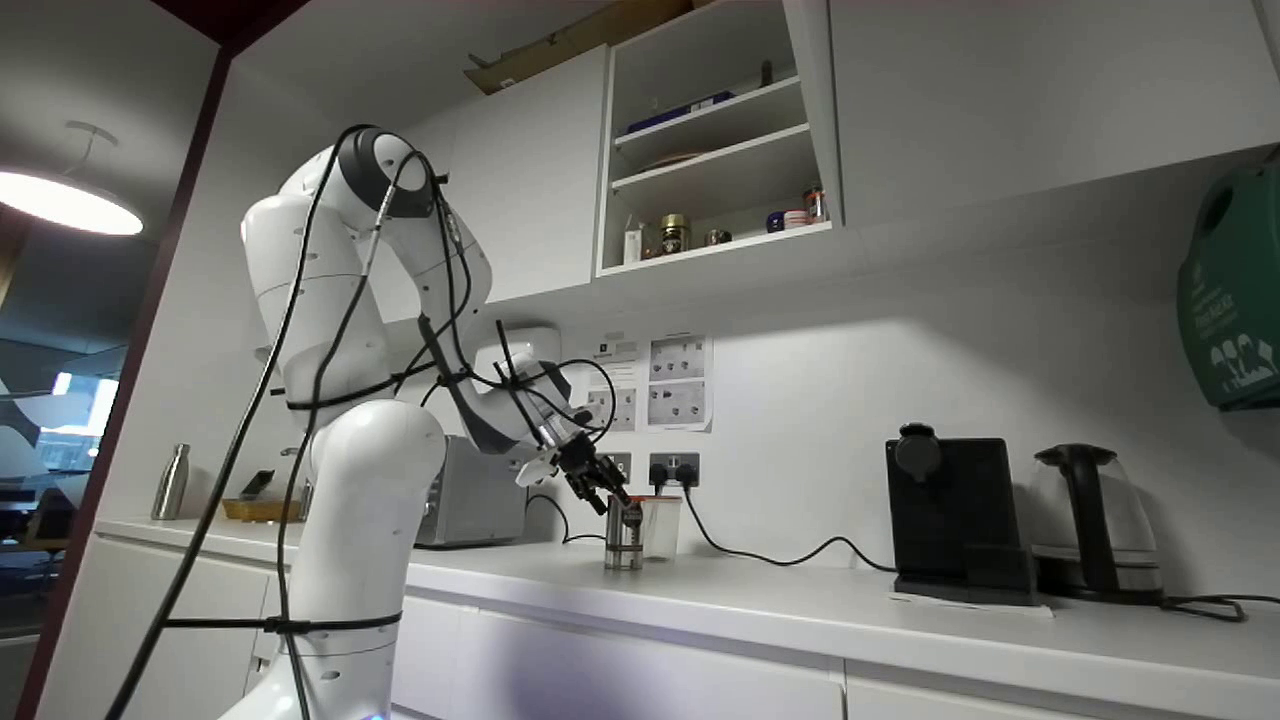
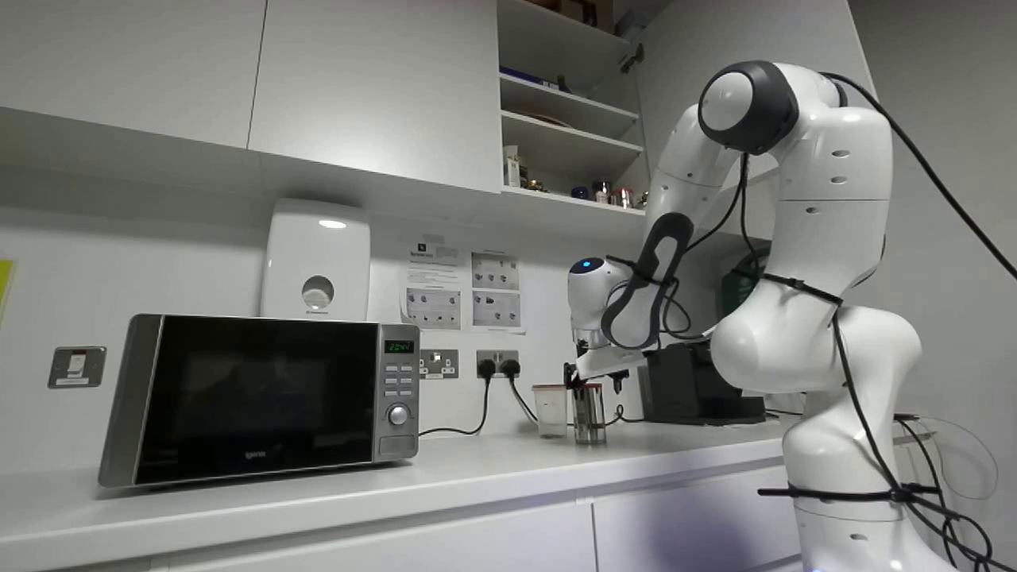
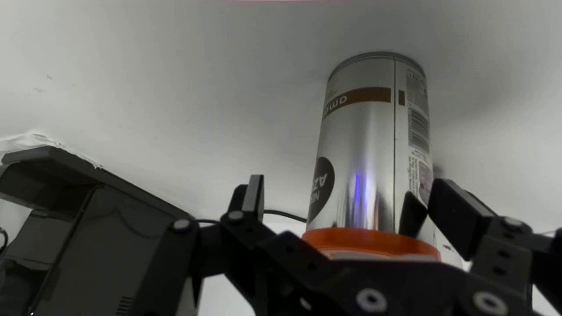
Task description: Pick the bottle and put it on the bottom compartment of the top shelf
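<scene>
The bottle is a slim silver cylinder with an orange lid. It stands upright on the counter in both exterior views point(image 1: 623, 548) point(image 2: 589, 417) and fills the wrist view's middle right point(image 3: 364, 140). My gripper point(image 1: 613, 500) is tilted down at its lidded top; it also shows in an exterior view point(image 2: 594, 382). In the wrist view the open jaws point(image 3: 347, 191) straddle the bottle. The left finger stands apart from it; the right finger is close, contact unclear. The bottom compartment point(image 1: 735, 195) of the open white wall cabinet is above, also visible in an exterior view point(image 2: 556, 151).
A clear container point(image 1: 662, 528) stands right beside the bottle. A microwave point(image 2: 262, 397), a black coffee machine point(image 1: 955, 520) and a glass kettle point(image 1: 1095, 520) stand on the counter. Several jars point(image 1: 675, 235) line the bottom compartment's floor. The cabinet's open door point(image 1: 815, 110) hangs at its side.
</scene>
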{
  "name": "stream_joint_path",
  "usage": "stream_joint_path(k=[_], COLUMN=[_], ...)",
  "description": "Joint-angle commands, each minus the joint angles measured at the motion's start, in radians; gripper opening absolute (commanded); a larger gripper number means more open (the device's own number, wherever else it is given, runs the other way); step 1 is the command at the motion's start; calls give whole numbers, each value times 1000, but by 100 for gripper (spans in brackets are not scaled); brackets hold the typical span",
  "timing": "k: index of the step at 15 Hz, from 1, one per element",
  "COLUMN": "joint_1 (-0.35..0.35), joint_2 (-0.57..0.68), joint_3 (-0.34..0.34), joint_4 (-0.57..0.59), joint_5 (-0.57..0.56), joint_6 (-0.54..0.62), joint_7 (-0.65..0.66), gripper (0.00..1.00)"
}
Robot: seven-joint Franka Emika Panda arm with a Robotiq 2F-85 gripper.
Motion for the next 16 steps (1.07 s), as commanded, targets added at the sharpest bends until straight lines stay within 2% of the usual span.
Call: stream_joint_path(k=[1,3,5,8,11,14,16], joint_1=[-121,-148,-152,-110,-110,-124,-154], joint_2=[-62,-66,-44,25,70,86,53], joint_3=[109,140,151,118,117,133,164], joint_4=[-6,-4,-1,-16,-21,-14,-10], joint_5=[-202,-269,-276,-195,-187,-221,-291], joint_6=[14,-8,-32,-27,5,26,28], joint_7=[175,239,250,166,168,210,286], gripper=[100,100,100,100,100,100,100])
